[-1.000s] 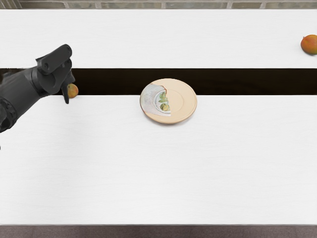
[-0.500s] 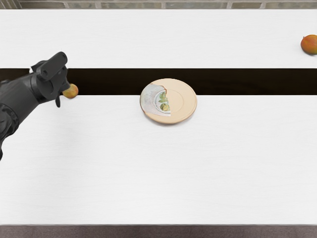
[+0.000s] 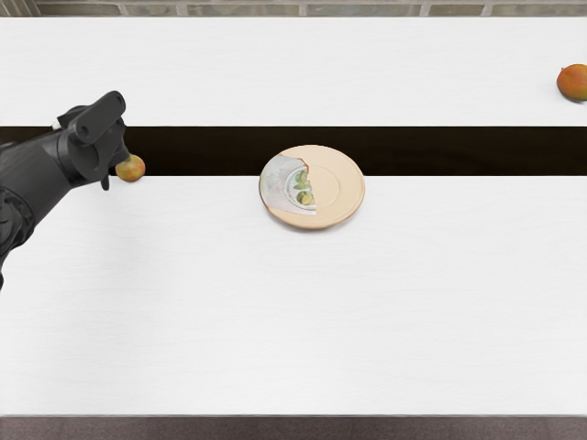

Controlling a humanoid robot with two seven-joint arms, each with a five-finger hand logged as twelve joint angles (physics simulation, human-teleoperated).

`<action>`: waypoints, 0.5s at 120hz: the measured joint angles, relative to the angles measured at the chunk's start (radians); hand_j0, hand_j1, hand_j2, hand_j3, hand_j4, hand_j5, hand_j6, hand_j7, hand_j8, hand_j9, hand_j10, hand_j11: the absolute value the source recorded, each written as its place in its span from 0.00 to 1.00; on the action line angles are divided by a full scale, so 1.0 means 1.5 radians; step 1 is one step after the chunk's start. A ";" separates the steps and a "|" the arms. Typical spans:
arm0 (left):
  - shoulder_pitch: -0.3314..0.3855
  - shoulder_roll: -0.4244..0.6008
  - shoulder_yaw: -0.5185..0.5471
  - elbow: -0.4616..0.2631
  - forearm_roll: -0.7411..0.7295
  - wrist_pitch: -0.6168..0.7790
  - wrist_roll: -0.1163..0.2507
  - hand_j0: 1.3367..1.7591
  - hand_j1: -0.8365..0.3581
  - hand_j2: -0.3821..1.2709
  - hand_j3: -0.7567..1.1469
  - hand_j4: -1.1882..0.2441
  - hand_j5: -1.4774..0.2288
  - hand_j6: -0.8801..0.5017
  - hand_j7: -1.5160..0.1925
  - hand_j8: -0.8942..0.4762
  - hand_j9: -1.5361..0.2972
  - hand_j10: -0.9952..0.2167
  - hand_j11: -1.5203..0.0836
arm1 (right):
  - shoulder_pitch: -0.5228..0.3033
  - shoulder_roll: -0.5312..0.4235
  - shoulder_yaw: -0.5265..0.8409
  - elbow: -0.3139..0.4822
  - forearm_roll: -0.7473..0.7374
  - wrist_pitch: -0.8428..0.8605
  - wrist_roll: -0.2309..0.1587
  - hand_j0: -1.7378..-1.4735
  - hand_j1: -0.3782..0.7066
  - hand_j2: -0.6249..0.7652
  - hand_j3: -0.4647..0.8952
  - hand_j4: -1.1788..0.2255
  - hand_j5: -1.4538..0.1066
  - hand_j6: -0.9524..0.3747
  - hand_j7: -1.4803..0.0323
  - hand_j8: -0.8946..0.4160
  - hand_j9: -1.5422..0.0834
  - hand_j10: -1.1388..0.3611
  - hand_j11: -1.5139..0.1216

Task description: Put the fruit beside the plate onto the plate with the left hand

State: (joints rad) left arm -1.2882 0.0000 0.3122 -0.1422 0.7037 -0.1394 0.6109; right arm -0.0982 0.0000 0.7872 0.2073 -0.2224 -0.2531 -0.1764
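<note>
The left hand [image 3: 92, 139] comes in from the left edge and is above the far edge of the near white table [image 3: 293, 312]. The hand is seen from its back, so I cannot tell if it is released or clenched. The small fruit [image 3: 130, 168] lies on the table just beside the hand, at its right and a little lower, almost whole in view. It looks touching the hand or very close to it. The plate [image 3: 353, 188] is well apart to the right of the hand, at the same table edge. The dark gap [image 3: 440, 150] runs behind them. A second fruit [image 3: 572, 82] lies far to the right, on the farther surface.
</note>
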 joint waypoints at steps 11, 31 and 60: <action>-0.006 0.000 0.001 -0.001 0.000 0.000 0.000 0.76 0.83 0.25 0.40 0.72 0.74 0.52 0.77 0.53 0.72 0.69 0.82 | 0.000 0.000 0.000 0.000 0.000 0.000 0.000 0.30 0.03 0.45 0.34 0.84 0.93 0.72 0.98 0.68 0.95 0.76 0.93; -0.014 0.000 0.002 -0.003 -0.001 -0.004 0.000 0.76 0.90 0.24 0.40 0.76 0.79 0.56 0.81 0.58 0.77 0.74 0.87 | 0.000 0.000 0.000 0.000 0.000 0.000 0.000 0.30 0.03 0.45 0.34 0.84 0.93 0.72 0.98 0.68 0.95 0.76 0.93; -0.025 0.000 0.002 -0.023 -0.001 -0.006 0.000 0.76 0.94 0.24 0.40 0.79 0.82 0.59 0.85 0.61 0.80 0.77 0.90 | 0.000 0.000 0.000 0.000 0.000 0.000 0.000 0.30 0.03 0.45 0.34 0.84 0.93 0.72 0.98 0.68 0.95 0.76 0.93</action>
State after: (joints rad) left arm -1.3251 0.0000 0.3155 -0.1770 0.7022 -0.1484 0.6109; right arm -0.0982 0.0000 0.7873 0.2075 -0.2224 -0.2531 -0.1764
